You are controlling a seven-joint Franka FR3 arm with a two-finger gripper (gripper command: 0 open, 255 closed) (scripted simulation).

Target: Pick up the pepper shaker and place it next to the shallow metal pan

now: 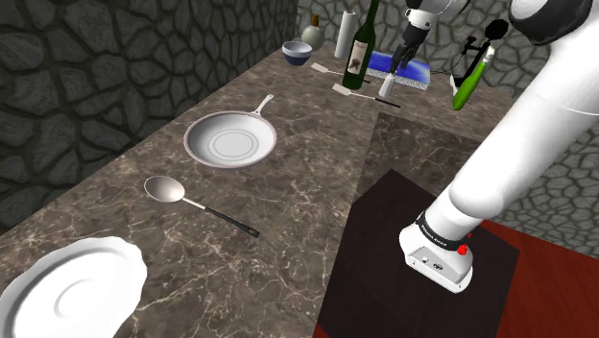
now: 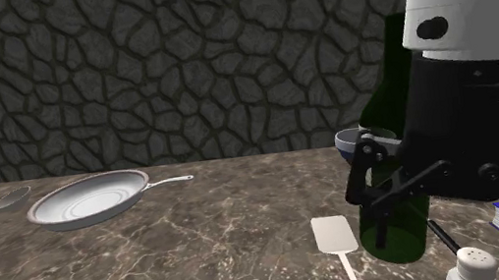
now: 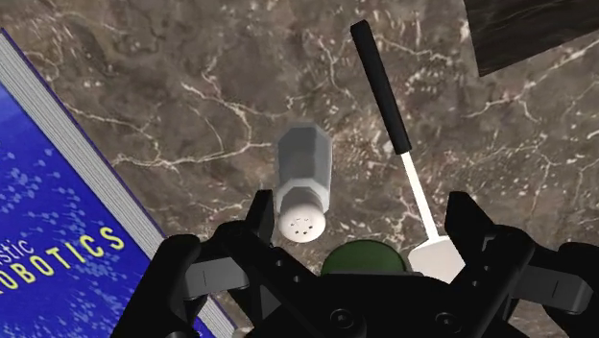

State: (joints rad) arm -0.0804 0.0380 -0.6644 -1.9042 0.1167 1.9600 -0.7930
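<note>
Claw (image 3: 363,209): open wide, both black fingers (image 3: 261,216) standing apart, nothing gripped. I hang over the far end of the brown marbled table (image 1: 288,221).

Task item: one white pepper shaker (image 3: 303,187) with a perforated cap. It stands upright on the table below my claw, closer to one finger than the other. I cannot tell whether that finger touches it. It stands between a blue book (image 3: 58,240) and a black-handled white spatula (image 3: 386,91).

Destination: one shallow round pale pan (image 1: 230,139) with a dark rim and a thin handle. It sits mid-table, well apart from the pepper shaker, toward the shoulder view's left.

Obstructions and cut-offs:
- In the shoulder view the pepper shaker is a small pale shape under my claw, hard to make out.
- In the second exterior view the frame's lower edge cuts it off.
- In that same view my claw hides much of the dark green wine bottle (image 1: 361,48).
- The wrist view's frame edge crops the blue book.
- The large white plate (image 1: 72,288) runs off the near edge of the shoulder view.

Count:
- Three bottles, the second a bright green bottle (image 1: 470,82).
- Two spatulas, the other lying farther off (image 1: 324,68).
- One black-handled spoon (image 1: 168,190).
- One small bowl (image 1: 298,53).
- One upright white roll (image 1: 344,34).
- One each of plate, pan, pepper shaker and book.
</note>
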